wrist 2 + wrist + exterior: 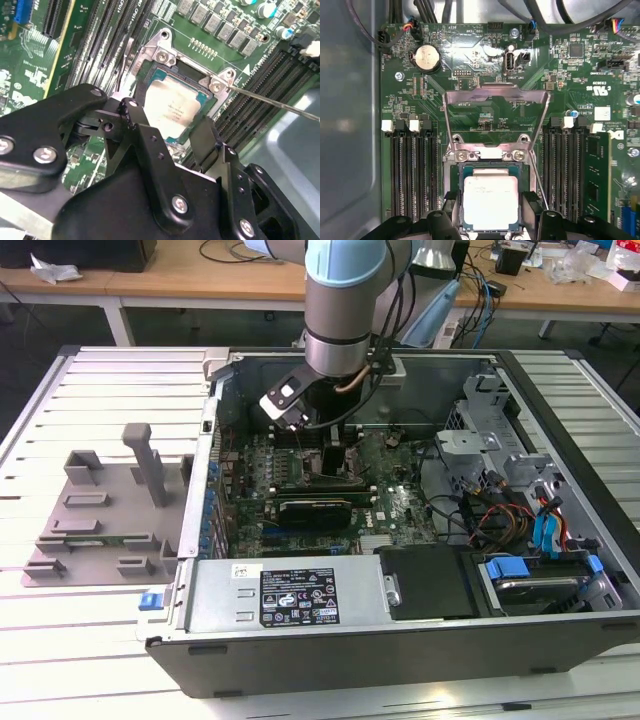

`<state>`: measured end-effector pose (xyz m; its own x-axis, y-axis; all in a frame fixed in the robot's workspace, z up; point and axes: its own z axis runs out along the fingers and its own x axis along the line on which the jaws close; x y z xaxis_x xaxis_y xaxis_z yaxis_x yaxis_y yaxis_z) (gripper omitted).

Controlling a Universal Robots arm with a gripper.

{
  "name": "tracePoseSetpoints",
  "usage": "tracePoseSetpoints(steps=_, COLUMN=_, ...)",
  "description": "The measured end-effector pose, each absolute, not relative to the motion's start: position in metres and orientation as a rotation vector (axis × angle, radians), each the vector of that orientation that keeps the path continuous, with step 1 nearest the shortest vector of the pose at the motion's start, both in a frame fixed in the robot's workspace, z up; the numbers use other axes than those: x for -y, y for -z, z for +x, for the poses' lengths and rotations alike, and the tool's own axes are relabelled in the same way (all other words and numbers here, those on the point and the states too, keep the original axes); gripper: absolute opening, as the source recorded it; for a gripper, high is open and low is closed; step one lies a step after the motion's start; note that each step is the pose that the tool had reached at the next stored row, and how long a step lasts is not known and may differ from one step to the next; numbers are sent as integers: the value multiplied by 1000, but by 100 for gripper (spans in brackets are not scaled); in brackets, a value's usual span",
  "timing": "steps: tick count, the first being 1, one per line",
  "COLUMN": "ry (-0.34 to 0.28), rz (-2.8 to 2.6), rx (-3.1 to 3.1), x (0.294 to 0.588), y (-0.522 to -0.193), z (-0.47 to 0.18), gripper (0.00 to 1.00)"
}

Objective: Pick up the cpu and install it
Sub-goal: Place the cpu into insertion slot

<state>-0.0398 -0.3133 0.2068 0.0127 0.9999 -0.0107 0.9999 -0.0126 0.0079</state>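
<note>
The cpu (490,202), a flat square chip with a silver-grey top, lies level in the open socket (490,155) on the green motherboard (470,60). My gripper (491,212) reaches down over it, one black finger clear of each of two opposite sides of the chip. In the second wrist view the cpu (172,107) shows between the same black fingers (137,120), and my gripper (170,125) is open around it. In the exterior view my gripper (330,425) is low inside the open computer case (400,500).
The socket's metal load plate (495,95) stands flipped open, and a thin wire lever (280,102) sticks out beside it. Memory slots (412,175) flank the socket, with one green module (597,180) fitted. A grey fixture tray (100,510) lies at the exterior view's left.
</note>
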Motion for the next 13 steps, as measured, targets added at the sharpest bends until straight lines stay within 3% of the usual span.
tracePoseSetpoints(steps=4, ry=3, rz=2226, rx=-2198, x=313, y=-208, z=-40, gripper=62)
tracePoseSetpoints(steps=5, ry=3, rz=2226, rx=-2198, x=313, y=-208, z=-40, gripper=47)
tracePoseSetpoints(steps=6, ry=3, rz=2226, rx=-2198, x=313, y=-208, z=-40, gripper=41)
tracePoseSetpoints(steps=7, ry=3, rz=2226, rx=-2198, x=313, y=-208, z=-40, gripper=29)
tracePoseSetpoints(steps=8, ry=3, rz=2226, rx=-2198, x=313, y=-208, z=-40, gripper=29)
tracePoseSetpoints(steps=9, ry=3, rz=2226, rx=-2198, x=313, y=-208, z=-40, gripper=17)
tracePoseSetpoints(steps=10, ry=3, rz=2226, rx=-2198, x=313, y=-209, z=-40, gripper=11)
tracePoseSetpoints(steps=13, ry=1, rz=2224, rx=-2199, x=313, y=-206, z=-40, gripper=11)
